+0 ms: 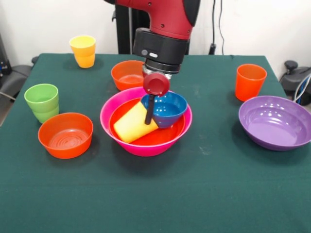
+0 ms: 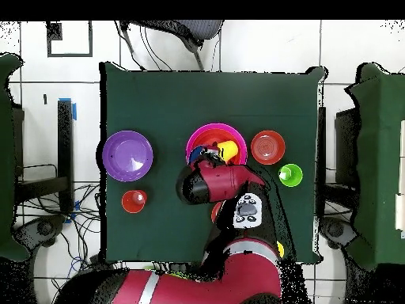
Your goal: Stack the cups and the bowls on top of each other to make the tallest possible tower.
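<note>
A green tabletop (image 1: 204, 194) fills the frame. Lower left sits a small orange bowl (image 1: 65, 135); at right, a purple bowl (image 1: 275, 122). In the centre, the pink bowl (image 1: 146, 121) holds a large orange bowl (image 1: 160, 138), a tipped yellow cup (image 1: 134, 123) and a tilted blue bowl (image 1: 164, 108). The gripper (image 1: 149, 112) reaches down between these two; whether it grips cannot be told. Further back: green cup (image 1: 42, 102), orange cup (image 1: 250, 81), another orange bowl (image 1: 127, 74), yellow cup upper left (image 1: 83, 51).

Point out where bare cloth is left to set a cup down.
Bare: the wide camera-side strip in front of the pink bowl, and the gap between it and the purple bowl. Crowded: the middle under the gripper, and the side with the green cup and orange bowl.
</note>
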You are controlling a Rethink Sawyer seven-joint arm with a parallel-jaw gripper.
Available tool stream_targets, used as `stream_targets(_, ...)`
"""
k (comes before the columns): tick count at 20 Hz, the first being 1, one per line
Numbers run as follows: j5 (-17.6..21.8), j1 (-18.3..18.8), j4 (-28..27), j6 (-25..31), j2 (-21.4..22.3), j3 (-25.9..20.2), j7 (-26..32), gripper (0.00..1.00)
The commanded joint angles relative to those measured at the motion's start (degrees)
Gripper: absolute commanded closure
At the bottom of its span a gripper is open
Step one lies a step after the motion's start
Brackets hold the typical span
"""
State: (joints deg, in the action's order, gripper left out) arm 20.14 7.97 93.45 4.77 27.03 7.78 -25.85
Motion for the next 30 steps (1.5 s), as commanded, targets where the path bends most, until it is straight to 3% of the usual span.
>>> stream_targets(1,-1.0,1.3,-2.4,1.5,-3.4,-1.0,-13.8,0.00)
stream_targets(4,-1.0,4.5,-0.6,2.2,-2.3,-5.2,-12.8,0.00)
stream_targets(5,-1.0,5.6,0.0,2.4,-1.9,-6.5,-12.6,1.00)
stream_targets(8,-1.1,9.5,1.9,2.2,-1.1,-11.2,-12.1,1.00)
stream_targets(12,-0.6,11.5,3.0,2.1,-0.8,-13.8,-11.8,1.00)
stream_targets(23,0.3,12.6,3.8,1.5,-0.5,-15.8,-12.0,1.00)
stream_targets(27,0.2,13.3,5.2,1.9,1.5,-16.7,-12.1,1.00)
stream_targets(30,-0.8,15.7,8.3,6.8,5.8,-19.5,-10.3,1.00)
